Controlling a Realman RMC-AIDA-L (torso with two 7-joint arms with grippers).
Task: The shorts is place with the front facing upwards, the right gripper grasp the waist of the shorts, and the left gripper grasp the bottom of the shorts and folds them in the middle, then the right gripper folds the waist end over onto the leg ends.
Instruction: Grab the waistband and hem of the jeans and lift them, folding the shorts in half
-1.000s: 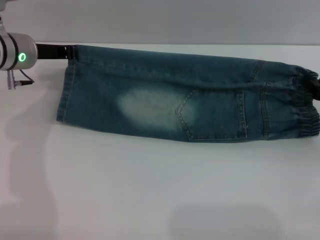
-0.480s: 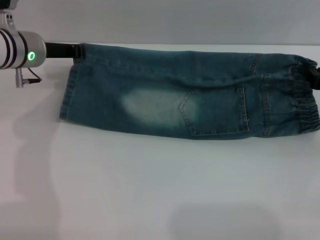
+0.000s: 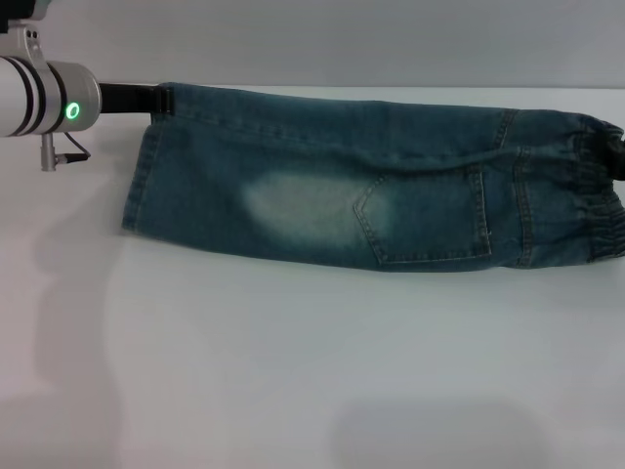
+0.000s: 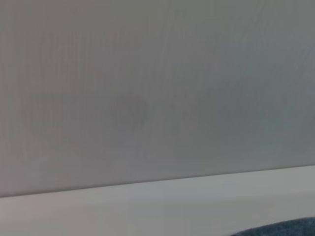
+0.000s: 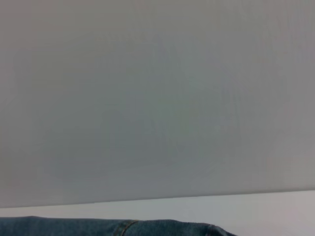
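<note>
Head view: the shorts (image 3: 371,181) lie on the white table (image 3: 293,371), already doubled lengthwise into one long strip. Long axis runs left to right across the far half of the table. One pale faded patch and a stitched pocket face up.

The bottom of the shorts (image 3: 142,176) is at the left end, straight hem running near to far. The waist of the shorts (image 3: 591,191) is at the right end, ruffled elastic band near the frame edge.

Left tool (image 3: 156,101): black fingers reach in from the silver wrist with the green ring and meet the far corner of the hem. Looks pinched on that corner, denim caught between the fingers; judged, not certain, since the tips are partly covered by cloth.

Right tool (image 3: 617,154): only a dark tip shows at the far corner of the waist band, touching the cloth. Cannot tell whether it grips or is merely beside it.

Left wrist view and right wrist view: mostly grey wall and table edge, with a sliver of denim at the edge of each; no fingers seen.

Judgement: first fold appears done. The coming move is the right arm's, being at the waist end. The leg hems lie well apart from it, directly leftward along the strip, so the waist must travel left over the strip's length to land on them.
</note>
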